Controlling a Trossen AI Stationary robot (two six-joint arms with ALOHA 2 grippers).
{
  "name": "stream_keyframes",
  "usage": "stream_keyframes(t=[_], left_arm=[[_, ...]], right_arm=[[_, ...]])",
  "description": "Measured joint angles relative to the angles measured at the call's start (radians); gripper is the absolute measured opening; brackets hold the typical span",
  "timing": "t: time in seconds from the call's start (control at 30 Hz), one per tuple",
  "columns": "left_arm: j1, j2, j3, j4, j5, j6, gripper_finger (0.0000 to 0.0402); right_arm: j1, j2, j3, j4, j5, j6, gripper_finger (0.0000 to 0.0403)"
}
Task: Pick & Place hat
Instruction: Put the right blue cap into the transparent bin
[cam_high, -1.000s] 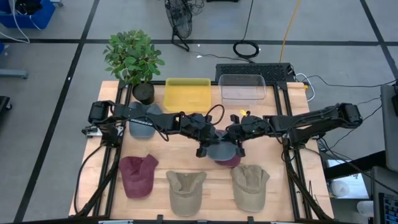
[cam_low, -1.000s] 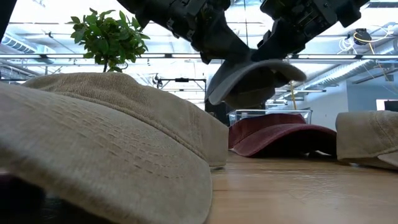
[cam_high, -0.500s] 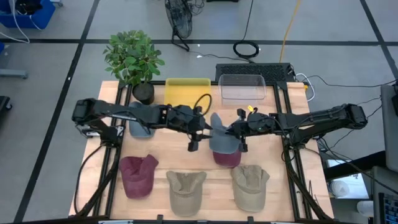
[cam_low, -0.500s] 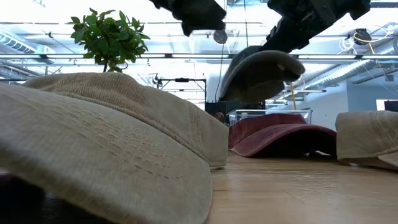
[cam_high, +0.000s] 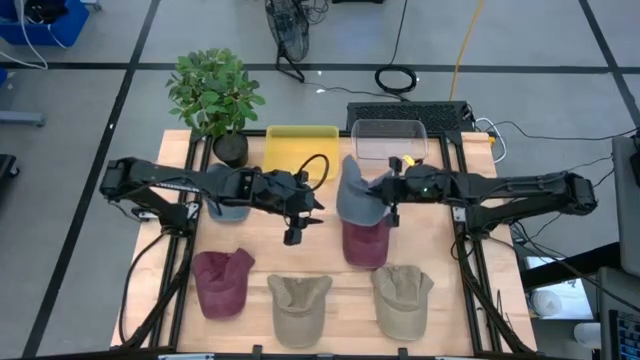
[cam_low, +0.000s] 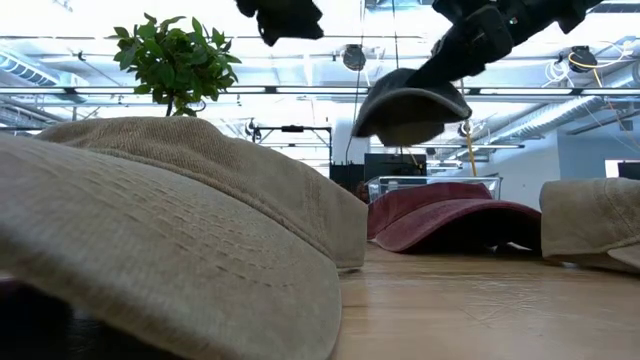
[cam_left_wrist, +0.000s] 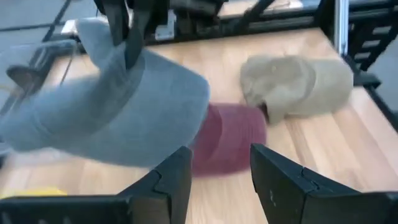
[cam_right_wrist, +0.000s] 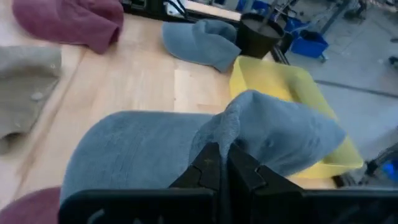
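A grey-blue hat (cam_high: 356, 197) hangs in the air above a maroon hat (cam_high: 366, 245) at the table's middle, with my right gripper (cam_high: 386, 196) shut on it. In the low view the hat (cam_low: 410, 100) shows below that gripper (cam_low: 462, 48). My left gripper (cam_high: 300, 222) stands open a little to the hat's left, with nothing between its fingers (cam_left_wrist: 177, 177). Under the left arm a second grey-blue hat (cam_high: 230, 197) lies on the table. My right gripper pinches a bunched fold of the hat's cloth (cam_right_wrist: 227, 129) between its two fingers, at the side of the hat toward the table's right. The fingers come almost level from the right. The hat hangs clear of the table and of the maroon hat below.
Along the near edge lie a maroon hat (cam_high: 222, 283) and two tan hats (cam_high: 300, 306) (cam_high: 402, 298). At the far edge stand a potted plant (cam_high: 214, 95), a yellow tray (cam_high: 300, 152) and a clear bin (cam_high: 390, 140).
My left gripper has let go of the grey-blue hat and drawn back up and toward the table's left. My right gripper has carried the hat up and toward the far edge, off the maroon hat, and the hat has swung round in its hold.
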Motion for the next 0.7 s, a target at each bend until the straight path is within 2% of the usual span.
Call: stream_keyframes(t=[0.23,0.47,0.7], left_arm=[[-0.005,-0.026,0.002,-0.129,-0.091,-0.004,0.0166],[-0.015,-0.049,0.002,-0.172,-0.112,-0.004,0.0166],[-0.020,-0.057,0.002,-0.195,-0.118,0.000,0.0166]], right_arm=[[-0.165,-0.056,0.000,-0.002,-0.041,-0.037,0.0000],[-0.380,-0.063,0.000,0.031,-0.290,-0.035,0.0000],[-0.603,-0.058,0.000,0.041,-0.471,-0.003,0.0000]])
